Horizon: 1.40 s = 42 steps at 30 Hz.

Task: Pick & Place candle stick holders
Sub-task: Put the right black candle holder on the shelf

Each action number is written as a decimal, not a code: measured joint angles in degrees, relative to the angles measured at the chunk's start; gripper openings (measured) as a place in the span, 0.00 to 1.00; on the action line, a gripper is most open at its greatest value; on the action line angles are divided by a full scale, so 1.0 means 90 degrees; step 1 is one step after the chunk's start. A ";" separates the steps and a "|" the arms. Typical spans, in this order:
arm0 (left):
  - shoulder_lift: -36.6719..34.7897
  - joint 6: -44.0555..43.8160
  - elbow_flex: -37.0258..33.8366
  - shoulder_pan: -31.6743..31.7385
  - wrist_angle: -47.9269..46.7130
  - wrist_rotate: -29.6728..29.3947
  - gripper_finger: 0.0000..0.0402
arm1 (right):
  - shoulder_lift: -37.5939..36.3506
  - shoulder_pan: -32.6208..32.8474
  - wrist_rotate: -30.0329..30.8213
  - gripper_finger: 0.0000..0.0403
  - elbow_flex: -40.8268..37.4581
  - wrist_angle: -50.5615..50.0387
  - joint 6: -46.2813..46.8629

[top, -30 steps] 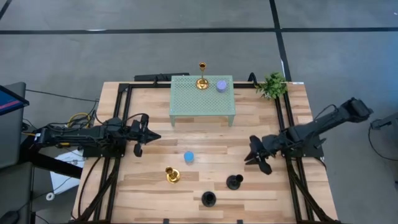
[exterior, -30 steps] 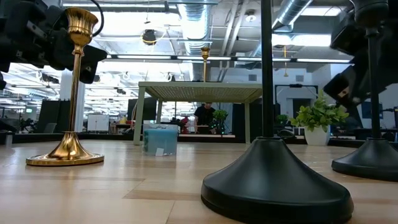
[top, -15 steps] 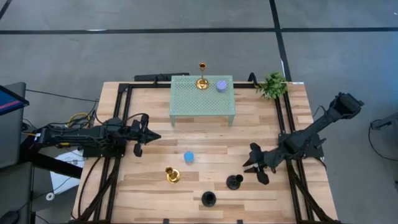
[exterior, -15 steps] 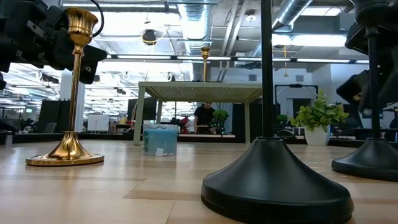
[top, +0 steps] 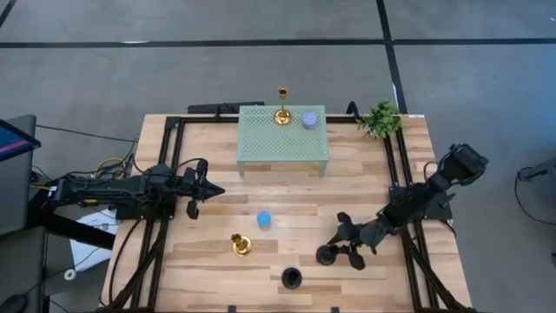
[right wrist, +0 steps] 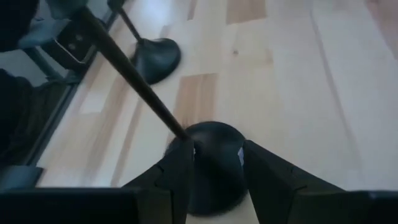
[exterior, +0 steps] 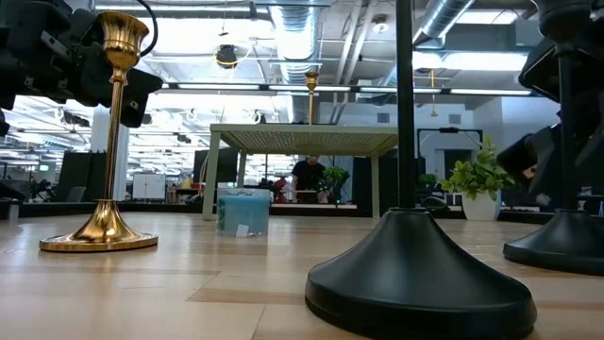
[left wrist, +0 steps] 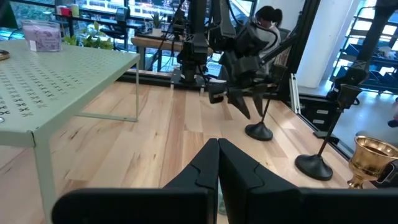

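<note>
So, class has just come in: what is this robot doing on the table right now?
The right gripper is open around the stem of a black candle stick holder near the table's front edge, not yet closed on it. The left gripper waits shut over the table's left side. A gold holder and a purple holder already stand on the green stand; the rest sit on the table.

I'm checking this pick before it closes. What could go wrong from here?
1. The right gripper, open, straddles the black candle holder, which is tall and slim-stemmed; an off-centre close may tip it.
2. The second black holder stands close by on the table; a swing could knock it.
3. The lift must clear the green stand, where a gold holder and purple cylinder stand.
</note>
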 joint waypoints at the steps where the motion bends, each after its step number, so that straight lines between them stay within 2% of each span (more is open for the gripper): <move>1: 0.0000 0.0000 -0.0001 0.0002 0.0000 -0.0001 0.02 | 0.0124 0.0000 -0.0108 0.32 0.0000 0.0217 0.0007; 5: 0.0000 0.0000 0.0000 0.0000 0.0000 0.0000 0.02 | 0.0532 0.0002 -0.0626 0.32 0.0037 0.0902 0.0014; 12: 0.0000 0.0000 -0.0001 0.0001 -0.0001 0.0000 0.02 | 0.0931 0.0000 -0.1113 0.32 0.0298 0.0948 0.0445; 19: 0.0000 0.0000 -0.0002 0.0002 -0.0002 -0.0001 0.02 | 0.1032 -0.0022 -0.1065 0.32 0.0474 0.0955 0.0292; 23: 0.0000 0.0000 0.0000 0.0000 -0.0002 0.0000 0.02 | 0.1005 -0.0017 -0.0793 0.32 0.0579 0.0956 0.0237; 27: 0.0000 0.0000 0.0000 0.0000 -0.0002 0.0000 0.02 | 0.1004 0.0002 -0.0793 0.32 0.0619 0.0945 -0.0153; 34: 0.0000 -0.0001 -0.0001 0.0000 -0.0002 0.0000 0.02 | 0.1004 -0.0005 -0.0844 0.26 0.0619 0.0455 0.0150; 42: 0.0000 0.0000 -0.0001 0.0001 -0.0002 0.0000 0.02 | 0.1007 -0.0005 -0.0844 0.24 0.0619 0.0562 0.0127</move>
